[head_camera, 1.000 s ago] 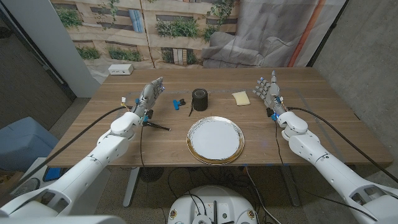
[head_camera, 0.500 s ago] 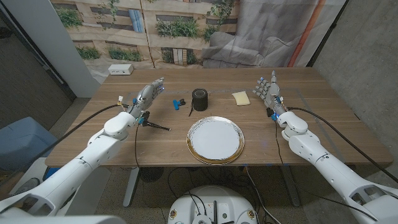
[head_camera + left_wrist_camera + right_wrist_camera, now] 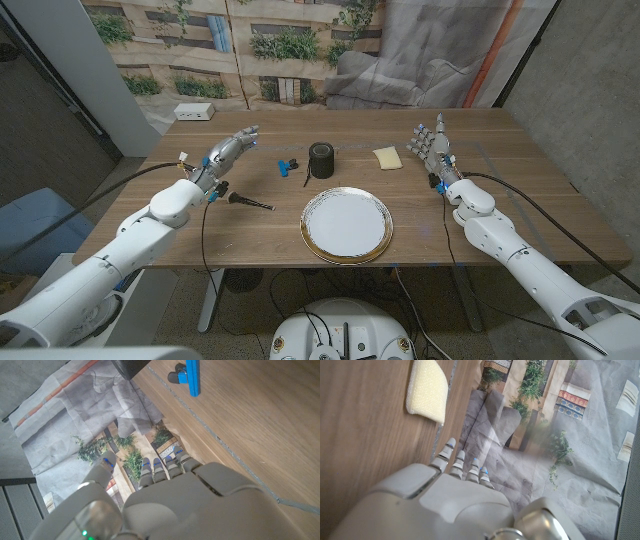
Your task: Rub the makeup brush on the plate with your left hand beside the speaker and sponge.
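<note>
Approach stage, before any grasp. The left hand (image 3: 222, 157), fingers apart and empty, hovers above the slim dark-handled makeup brush (image 3: 248, 202), which lies on the wooden table (image 3: 420, 235) left of the round white gold-rimmed plate (image 3: 347, 224). The next move calls for descending to grip the handle. The right hand (image 3: 431, 147) stands open, idle. The brush head is hard to make out.

A wooden table (image 3: 250, 235) occupies the centre of the workspace. A small blue clip (image 3: 287, 167) with a dark end lies on it, left of centre toward the far side. A white box (image 3: 193, 112) sits at the far left corner of the table. Behind the table hangs a printed backdrop (image 3: 270, 50) showing a building with plants; beside it, a crumpled grey sheet (image 3: 440, 50) bears an orange stripe.
</note>
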Available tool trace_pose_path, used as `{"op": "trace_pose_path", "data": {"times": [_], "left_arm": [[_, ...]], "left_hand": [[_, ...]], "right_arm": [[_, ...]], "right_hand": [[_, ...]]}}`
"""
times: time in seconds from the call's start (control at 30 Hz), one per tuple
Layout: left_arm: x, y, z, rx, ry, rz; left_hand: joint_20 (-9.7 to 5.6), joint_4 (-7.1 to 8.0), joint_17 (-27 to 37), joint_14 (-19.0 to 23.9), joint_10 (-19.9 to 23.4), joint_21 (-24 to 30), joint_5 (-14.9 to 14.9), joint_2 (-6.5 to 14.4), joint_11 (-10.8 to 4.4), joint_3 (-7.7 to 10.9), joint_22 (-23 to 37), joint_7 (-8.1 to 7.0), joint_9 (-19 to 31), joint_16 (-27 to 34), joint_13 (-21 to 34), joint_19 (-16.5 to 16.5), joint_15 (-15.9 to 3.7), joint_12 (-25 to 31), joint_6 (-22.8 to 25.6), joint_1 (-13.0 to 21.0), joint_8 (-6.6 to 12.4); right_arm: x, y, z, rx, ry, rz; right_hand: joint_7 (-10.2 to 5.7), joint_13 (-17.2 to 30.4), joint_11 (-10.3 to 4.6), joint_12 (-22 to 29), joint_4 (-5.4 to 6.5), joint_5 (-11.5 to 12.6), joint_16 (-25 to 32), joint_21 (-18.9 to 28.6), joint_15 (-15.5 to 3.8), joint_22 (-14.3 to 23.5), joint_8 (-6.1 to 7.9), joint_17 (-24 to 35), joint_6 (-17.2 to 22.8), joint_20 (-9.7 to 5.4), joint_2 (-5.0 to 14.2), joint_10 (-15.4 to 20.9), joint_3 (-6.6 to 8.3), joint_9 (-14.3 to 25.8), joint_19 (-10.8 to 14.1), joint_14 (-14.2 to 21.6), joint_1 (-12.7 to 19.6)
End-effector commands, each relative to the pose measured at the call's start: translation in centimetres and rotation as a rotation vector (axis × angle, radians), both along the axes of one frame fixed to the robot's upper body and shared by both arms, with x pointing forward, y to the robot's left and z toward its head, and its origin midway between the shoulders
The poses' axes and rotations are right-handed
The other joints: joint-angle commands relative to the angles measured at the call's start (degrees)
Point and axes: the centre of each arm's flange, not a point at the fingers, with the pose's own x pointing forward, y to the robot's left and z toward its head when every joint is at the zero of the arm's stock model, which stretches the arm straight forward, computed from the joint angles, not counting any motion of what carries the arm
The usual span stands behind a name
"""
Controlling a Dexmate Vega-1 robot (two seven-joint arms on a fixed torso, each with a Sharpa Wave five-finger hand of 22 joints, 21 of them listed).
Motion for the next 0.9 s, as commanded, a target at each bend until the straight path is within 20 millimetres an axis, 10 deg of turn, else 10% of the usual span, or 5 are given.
{"op": "trace_pose_path", "data": {"times": [0.03,0.9], "left_arm": [[-2.3,1.2,0.9,0.222,-0.043,0.058],[-5.5,1.2,1.9,0.646,-0.179,0.124]], "left_hand": [[-2.32,-0.69,0.2,0.7,0.7,0.0,0.0,-0.5,-0.29,0.09,0.1,-0.42,0.2,0.4,0.3,0.9,-3.92,0.2,1.4,1.3,0.58],[-3.97,-1.12,0.2,2.2,2.8,-0.2,0.0,-5.2,-2.22,-0.34,0.0,-2.16,0.3,0.2,0.3,3.2,-5.44,-0.2,1.5,7.3,0.37]], "right_arm": [[0.0,0.0,0.0,0.000,0.000,0.000],[0.0,0.0,0.0,0.000,0.000,0.000]], "right_hand": [[0.09,0.1,0.12,0.4,0.26,0.3,0.2,0.2,0.48,0.3,0.27,0.2,-0.5,0.38,5.79,-0.5,-0.02,0.1,0.0,0.0,0.1],[0.06,0.0,0.03,0.4,0.26,0.3,0.2,0.2,0.51,0.3,0.29,0.2,-0.5,0.40,5.78,-0.5,-0.02,0.1,-0.1,0.0,0.1]]}}
